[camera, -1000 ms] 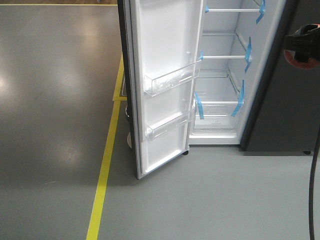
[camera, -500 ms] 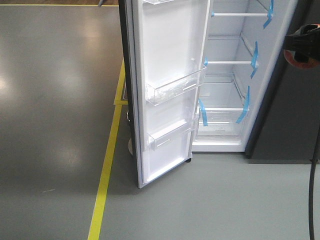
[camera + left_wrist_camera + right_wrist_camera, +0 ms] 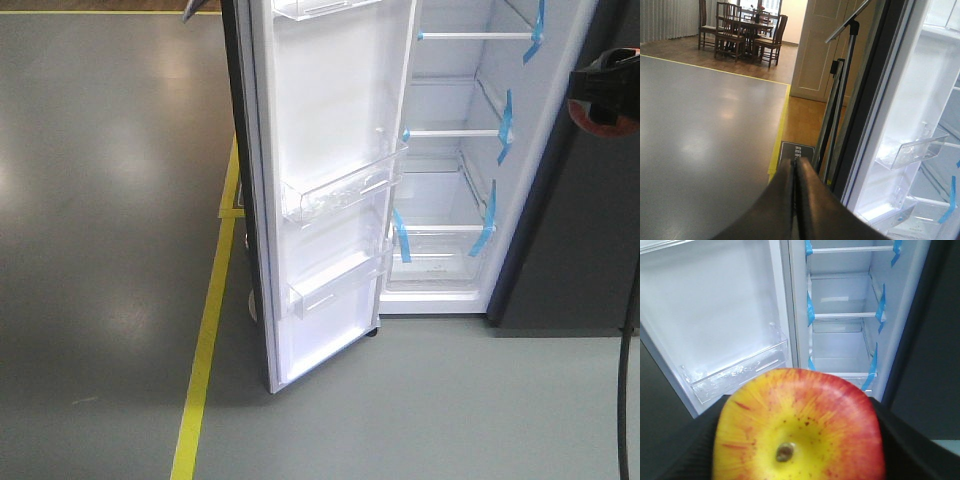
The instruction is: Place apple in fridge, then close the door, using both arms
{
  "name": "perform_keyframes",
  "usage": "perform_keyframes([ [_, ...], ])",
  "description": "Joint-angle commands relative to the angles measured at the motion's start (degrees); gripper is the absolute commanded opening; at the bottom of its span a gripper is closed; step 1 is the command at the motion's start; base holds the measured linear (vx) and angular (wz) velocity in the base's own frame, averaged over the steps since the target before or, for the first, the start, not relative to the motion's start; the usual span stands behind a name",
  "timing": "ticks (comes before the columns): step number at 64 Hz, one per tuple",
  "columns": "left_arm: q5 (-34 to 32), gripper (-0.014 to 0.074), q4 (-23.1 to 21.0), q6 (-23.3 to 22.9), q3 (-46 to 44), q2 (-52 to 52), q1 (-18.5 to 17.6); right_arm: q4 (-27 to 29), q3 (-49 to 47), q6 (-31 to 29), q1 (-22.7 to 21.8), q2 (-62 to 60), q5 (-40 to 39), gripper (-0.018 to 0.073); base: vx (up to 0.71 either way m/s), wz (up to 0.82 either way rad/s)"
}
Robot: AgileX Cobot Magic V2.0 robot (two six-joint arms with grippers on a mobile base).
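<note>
With the right claw (image 3: pixel 799 452) clamped on the apple (image 3: pixel 799 415) and the left claw (image 3: pixel 796 200) together, next advance the apple onto a shelf (image 3: pixel 845 316) of the fridge (image 3: pixel 840 290).

1. A glossy grey floor (image 3: pixel 100 250) is seen, crossed by a yellow line (image 3: pixel 205 340).
2. A plain dark grey cabinet (image 3: pixel 570 250) is placed at the right, and a black cable (image 3: pixel 626 400) is hung along the right edge.
3. In the left wrist view, a dining table (image 3: pixel 752 22) is ringed by wooden chairs (image 3: pixel 727 32), far back.
4. A cream panelled door (image 3: pixel 822 45) is seen above a wooden floor (image 3: pixel 805 120), with dark stand poles (image 3: pixel 840 95) set just beside it.
</note>
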Motion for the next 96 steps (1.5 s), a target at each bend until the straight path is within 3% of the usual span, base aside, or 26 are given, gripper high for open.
perform_keyframes([
  [1, -4.59, -0.0006, -0.09, -0.51, 1.66, -0.81, -0.33, 0.13, -1.81, -0.43, -0.25, -1.72, -4.55, 0.0008, 0.09, -0.03],
  [96, -4.59, -0.0006, -0.09, -0.51, 1.66, -0.81, -0.33, 0.13, -1.81, -0.43, -0.25, -1.72, -4.55, 0.0008, 0.11, -0.02],
])
